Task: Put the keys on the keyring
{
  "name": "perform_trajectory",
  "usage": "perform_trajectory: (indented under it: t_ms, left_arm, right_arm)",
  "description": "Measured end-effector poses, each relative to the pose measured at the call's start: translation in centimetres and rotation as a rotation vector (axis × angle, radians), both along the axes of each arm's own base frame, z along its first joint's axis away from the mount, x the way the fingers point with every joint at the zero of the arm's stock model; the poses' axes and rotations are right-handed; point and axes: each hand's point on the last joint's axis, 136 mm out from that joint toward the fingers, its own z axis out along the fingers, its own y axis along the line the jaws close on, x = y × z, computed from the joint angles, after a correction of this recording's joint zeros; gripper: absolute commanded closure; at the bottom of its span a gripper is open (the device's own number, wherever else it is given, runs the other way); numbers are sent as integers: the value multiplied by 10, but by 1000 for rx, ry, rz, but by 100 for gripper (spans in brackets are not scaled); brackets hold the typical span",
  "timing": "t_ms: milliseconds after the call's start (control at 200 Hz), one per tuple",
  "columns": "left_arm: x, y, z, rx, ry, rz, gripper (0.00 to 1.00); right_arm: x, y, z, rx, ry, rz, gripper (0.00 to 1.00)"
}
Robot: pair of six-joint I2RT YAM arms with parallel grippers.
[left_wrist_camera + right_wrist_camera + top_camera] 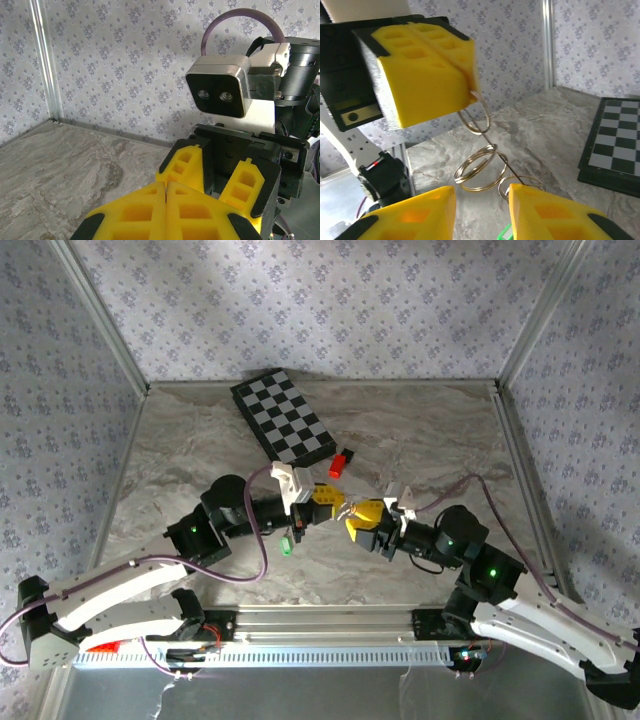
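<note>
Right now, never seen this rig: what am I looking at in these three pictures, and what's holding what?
Two robot arms are bolted at the near edge of a marble-patterned table, each ending in a two-finger yellow gripper. The overhead picture comes from a fixed camera above and behind them; the other two come from cameras on each wrist.

The left gripper is shut on the keyring, a short chain of silvery wire loops hanging from its tips. The right gripper is open, a finger on either side of the lower loops.

On the table lie a checkerboard and a small red-and-black block. A small green thing shows below the left gripper, likely the key's head; whether it rests on the table is unclear.
</note>
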Motion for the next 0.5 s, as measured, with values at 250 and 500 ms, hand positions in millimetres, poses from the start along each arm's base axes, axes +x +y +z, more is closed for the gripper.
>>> perform_trajectory:
  t_ms: [250, 500]
  left_arm:
    - [0, 1, 1, -1, -5, 0, 100]
    - [-4, 2, 3, -5, -15, -7, 100]
  right_arm:
    - [1, -4, -2, -27, -37, -32, 43]
    - [-3, -17, 0, -36, -65, -52, 27]
